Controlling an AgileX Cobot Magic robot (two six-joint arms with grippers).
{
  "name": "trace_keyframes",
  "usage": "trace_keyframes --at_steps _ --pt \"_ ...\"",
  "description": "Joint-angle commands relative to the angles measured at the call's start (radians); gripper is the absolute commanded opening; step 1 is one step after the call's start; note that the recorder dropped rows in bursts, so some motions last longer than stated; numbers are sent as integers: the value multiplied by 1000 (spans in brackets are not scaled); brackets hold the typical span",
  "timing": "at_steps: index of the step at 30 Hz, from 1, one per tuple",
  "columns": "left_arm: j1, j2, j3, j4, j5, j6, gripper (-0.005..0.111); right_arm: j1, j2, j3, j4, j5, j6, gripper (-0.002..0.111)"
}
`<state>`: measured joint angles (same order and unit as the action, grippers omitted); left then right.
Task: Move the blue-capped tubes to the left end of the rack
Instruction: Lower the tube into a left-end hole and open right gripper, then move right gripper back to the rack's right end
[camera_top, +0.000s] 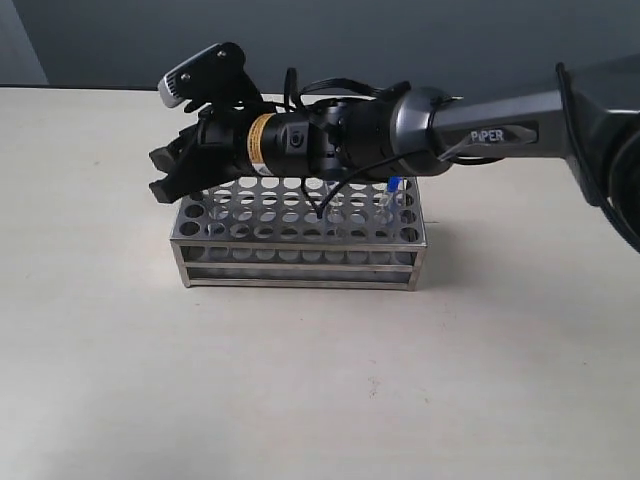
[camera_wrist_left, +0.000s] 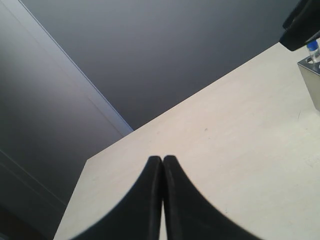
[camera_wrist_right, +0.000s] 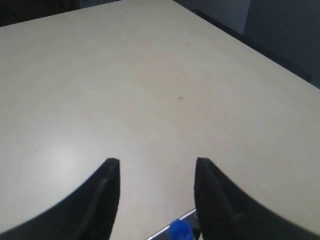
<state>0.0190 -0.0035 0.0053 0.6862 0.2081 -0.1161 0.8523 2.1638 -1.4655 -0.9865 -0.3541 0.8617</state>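
Observation:
The steel rack (camera_top: 300, 265) stands mid-table. My right gripper (camera_top: 160, 175) reaches across it and hovers open over its left end, nothing between its fingers. In the right wrist view the open gripper (camera_wrist_right: 157, 164) has a blue cap (camera_wrist_right: 180, 230) low between its fingers, at the rack's rim (camera_wrist_right: 186, 214). The left wrist view shows a blue-capped tube (camera_wrist_left: 312, 46) standing at the rack's corner (camera_wrist_left: 312, 82), under the right gripper's fingers (camera_wrist_left: 302, 22). Another blue-capped tube (camera_top: 393, 188) stands near the rack's right end. My left gripper (camera_wrist_left: 162, 160) is shut and empty, away from the rack.
The right arm (camera_top: 480, 130) stretches low over the rack's back rows and hides some of the holes there. A cable loop (camera_top: 330, 195) hangs from it onto the top plate. Pale table (camera_top: 300, 380) surrounds the rack; its far edge meets a dark wall.

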Motion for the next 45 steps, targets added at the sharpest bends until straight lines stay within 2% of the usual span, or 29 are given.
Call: trace_keyframes --at_steps 1,5,11,14,18,20,25,30,35,41,45 --pt "-2 3 -5 -1 -3 -5 1 -2 -46 4 4 15 6 46" --pt "-2 3 -5 -1 -3 -5 1 -2 -76 4 4 90 33 46" --pt "-2 3 -5 -1 -3 -5 1 -1 -160 4 12 422 58 46" --pt "-2 3 -5 -1 -3 -5 1 -1 -219 21 12 537 -4 40" --pt "-2 3 -5 -1 -3 -5 1 -1 -332 119 34 611 -17 24" --pt "-2 3 -5 -1 -3 -5 1 -1 -387 193 43 620 -17 20" --pt "-2 3 -5 -1 -3 -5 1 -1 -508 400 46 598 -17 20" --pt "-2 3 -5 -1 -3 -5 1 -4 -524 533 -37 467 -17 20" --pt "-2 3 -5 -1 -5 -5 1 -4 -437 542 -62 452 -17 21" --pt "-2 3 -5 -1 -5 -5 1 -4 -386 540 -59 475 -9 39" --pt "-2 3 -5 -1 -5 -5 1 -4 -380 522 -79 512 -7 41"
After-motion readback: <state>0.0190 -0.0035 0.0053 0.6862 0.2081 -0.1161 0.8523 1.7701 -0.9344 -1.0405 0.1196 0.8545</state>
